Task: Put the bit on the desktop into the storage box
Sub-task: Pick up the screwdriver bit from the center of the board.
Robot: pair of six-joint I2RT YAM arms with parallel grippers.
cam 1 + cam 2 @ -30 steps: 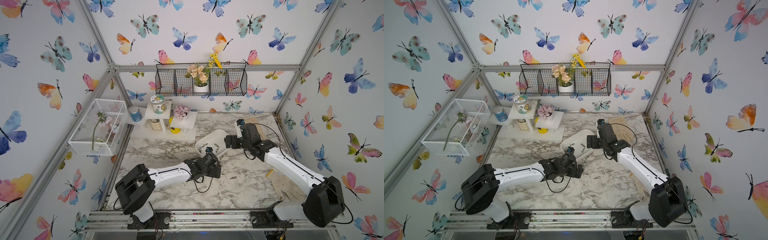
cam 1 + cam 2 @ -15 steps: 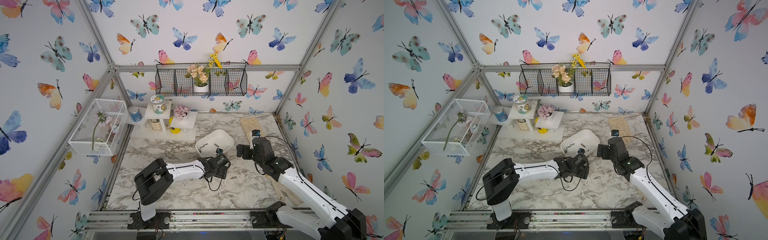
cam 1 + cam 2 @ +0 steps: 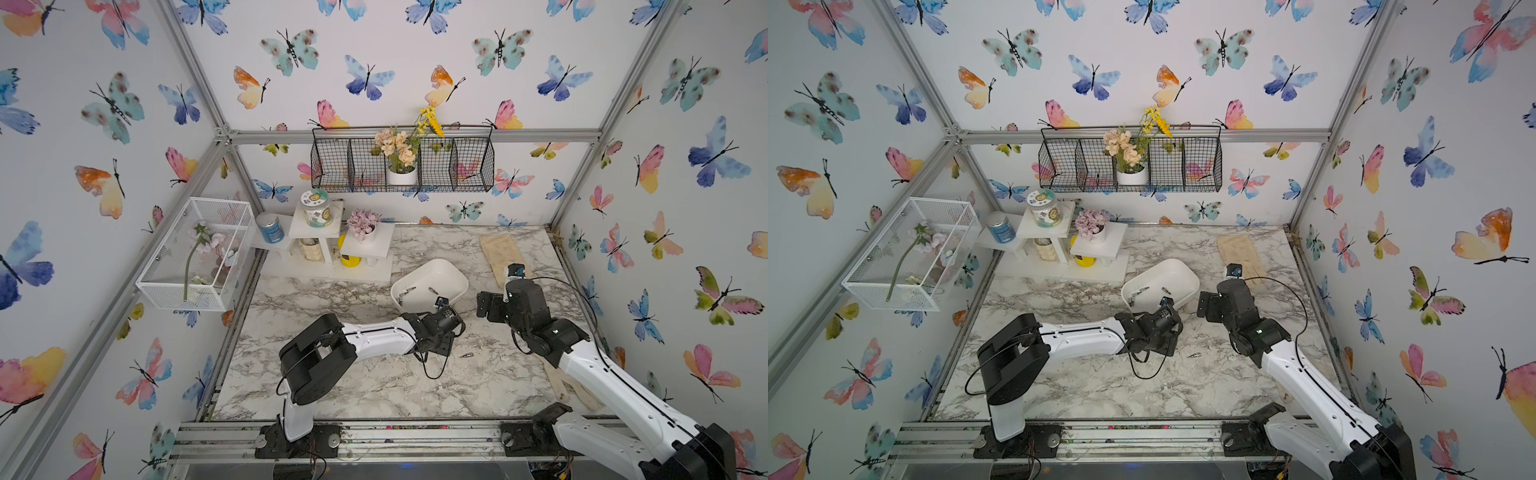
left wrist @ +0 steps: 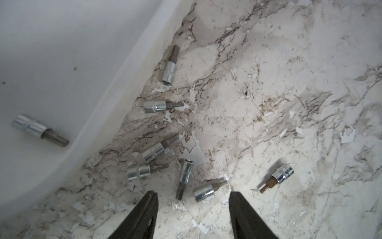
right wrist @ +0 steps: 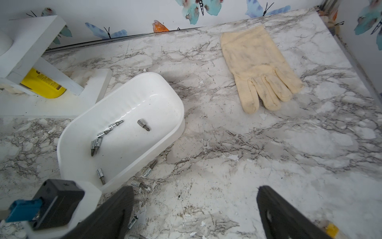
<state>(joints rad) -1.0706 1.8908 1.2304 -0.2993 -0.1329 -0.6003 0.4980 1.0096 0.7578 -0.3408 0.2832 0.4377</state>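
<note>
The white storage box [image 4: 62, 62] lies tilted on the marble desktop [image 4: 289, 103] with several bits inside [image 5: 143, 125]. Several silver bits lie loose on the desktop beside its near rim. My left gripper [image 4: 192, 194] hovers low over them, open, jaws about half apart. The nearest bit [image 4: 206, 189] lies just ahead of the fingertips, untouched. A brown-tipped bit [image 4: 278, 179] sits off to one side. One bit [image 3: 467, 355] lies alone nearer the front. My right gripper [image 5: 195, 198] is wide open and empty, right of the box [image 3: 430, 282].
A cream glove [image 5: 258, 68] lies flat at the back right. Another glove [image 3: 557, 382] lies under the right arm. A white stepped shelf [image 3: 332, 249] with jars and a flower pot stands behind the box. A white wire cage [image 3: 195, 253] hangs on the left wall.
The right gripper has drawn back from over the box to its right side. The left gripper has moved right to the bits by the box's rim, its jaws narrowing.
</note>
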